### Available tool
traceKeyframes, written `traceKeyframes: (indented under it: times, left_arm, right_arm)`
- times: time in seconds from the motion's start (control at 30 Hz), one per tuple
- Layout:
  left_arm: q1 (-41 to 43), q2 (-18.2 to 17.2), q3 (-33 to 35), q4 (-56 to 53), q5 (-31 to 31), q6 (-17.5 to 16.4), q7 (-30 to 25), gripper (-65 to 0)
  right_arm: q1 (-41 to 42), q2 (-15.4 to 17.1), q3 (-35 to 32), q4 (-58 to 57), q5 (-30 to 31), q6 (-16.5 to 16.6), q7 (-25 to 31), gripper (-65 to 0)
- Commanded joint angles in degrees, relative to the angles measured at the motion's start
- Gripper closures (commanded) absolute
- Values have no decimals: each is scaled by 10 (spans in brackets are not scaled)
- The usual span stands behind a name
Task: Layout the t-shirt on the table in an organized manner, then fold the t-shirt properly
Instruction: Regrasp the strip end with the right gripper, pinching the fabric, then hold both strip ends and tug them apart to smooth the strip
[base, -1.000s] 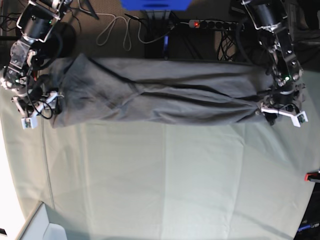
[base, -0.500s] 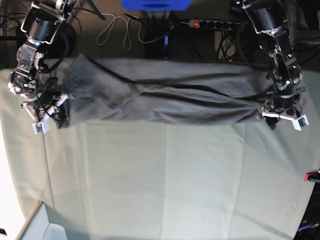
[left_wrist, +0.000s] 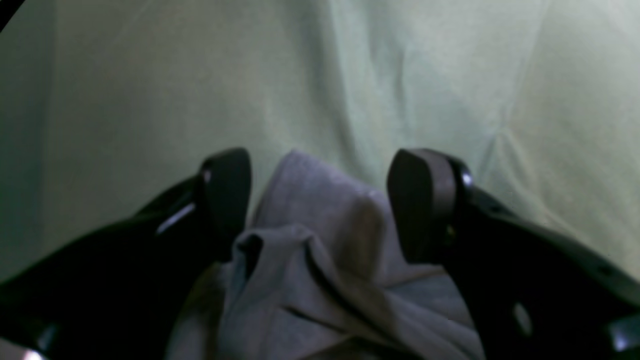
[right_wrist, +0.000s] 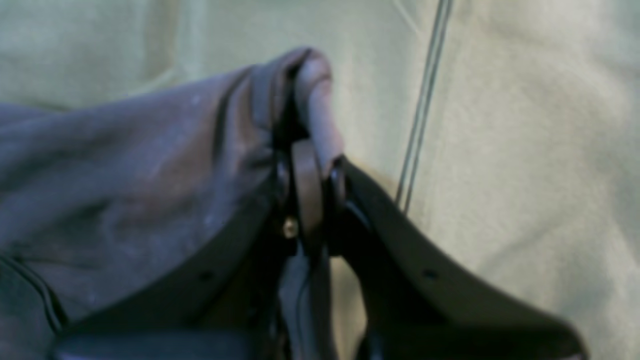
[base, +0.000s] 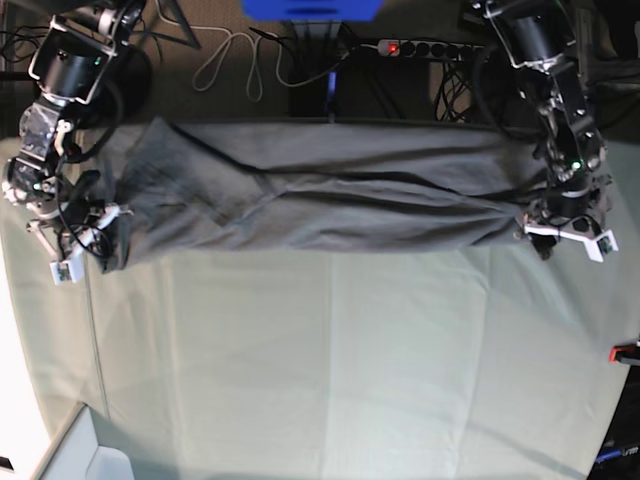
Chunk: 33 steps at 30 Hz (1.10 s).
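Observation:
The dark grey t-shirt (base: 320, 190) lies stretched in a long bunched band across the far part of the table (base: 330, 360). At its left end my right gripper (base: 105, 245) is shut on a rolled edge of the cloth; the right wrist view shows the fold (right_wrist: 310, 95) pinched between the closed jaws of the right gripper (right_wrist: 312, 155). At the shirt's right end my left gripper (base: 537, 232) stands open. In the left wrist view a crumpled corner of the t-shirt (left_wrist: 310, 235) lies between the two spread fingers (left_wrist: 227, 195), apart from both pads.
Behind the table's far edge are a power strip (base: 420, 47) with a red light, a looped white cable (base: 235, 60) and a blue object (base: 310, 8). A red clamp (base: 625, 352) sits at the right edge. A white box corner (base: 85, 455) shows at the bottom left.
My right gripper closed from wide open onto the shirt's left edge and shifted slightly left with it. The left arm has stayed in place, still open.

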Motion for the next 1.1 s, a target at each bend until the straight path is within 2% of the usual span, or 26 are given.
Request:
traceKeyframes:
  times: [0.0, 0.43, 0.5, 0.73, 1.07]
  left_arm:
    - [-6, -6, -1, 11, -1, 2, -13, -434]
    - [95, 18, -1, 69, -1, 1, -16, -433]
    - [95, 25, -1, 71, -11, 0, -16, -433]
    - [93, 16, -1, 56, -65, 1, -13, -432]
    - [101, 15, -20, 158, -85, 1, -12, -431]
  right_arm:
    - [9, 10, 2, 8, 7, 4, 14, 0]
    - [5, 6, -1, 8, 7, 4, 15, 0]
    - [5, 5, -1, 8, 7, 4, 15, 0]
    - [5, -5, -2, 8, 7, 4, 15, 0]
    - [5, -6, -2, 8, 7, 4, 15, 0]
